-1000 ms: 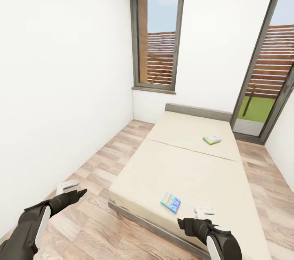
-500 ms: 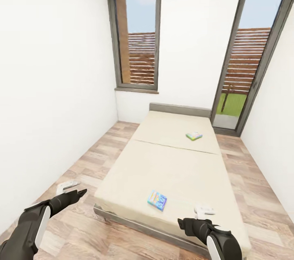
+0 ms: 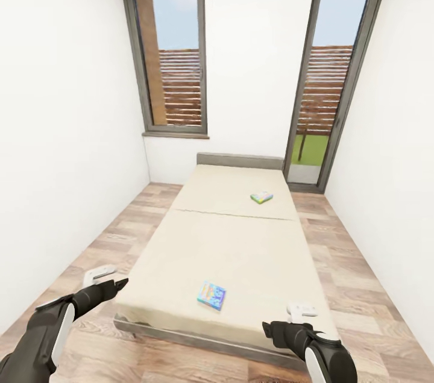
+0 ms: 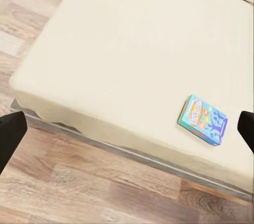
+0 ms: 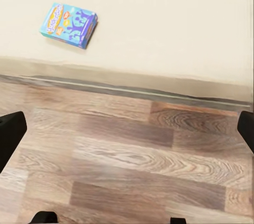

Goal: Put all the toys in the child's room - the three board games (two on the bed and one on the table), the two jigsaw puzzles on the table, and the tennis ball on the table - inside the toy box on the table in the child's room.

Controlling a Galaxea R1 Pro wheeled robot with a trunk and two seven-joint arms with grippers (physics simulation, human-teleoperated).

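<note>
The bed (image 3: 241,250), a low beige mattress on a grey frame, runs away from me down the middle of the child's room. A blue board game (image 3: 211,295) lies flat near its foot end and also appears in the wrist views (image 4: 203,120) (image 5: 69,25). A second board game (image 3: 261,197), pale with a green edge, lies near the headboard. My left gripper (image 3: 107,279) hovers open over the floor by the bed's near left corner. My right gripper (image 3: 286,318) is open above the foot edge, right of the blue box. The table, toy box, jigsaw puzzles and tennis ball are out of view.
White walls close in on both sides. A tall grey-framed window (image 3: 170,55) and a glass door (image 3: 328,76) stand in the far wall. Strips of wood-plank floor (image 3: 120,232) run along each side of the bed.
The camera has swung, so the whole picture slid left and the bed now sits centred with the right wall in sight. Both arms keep the same pose in the picture.
</note>
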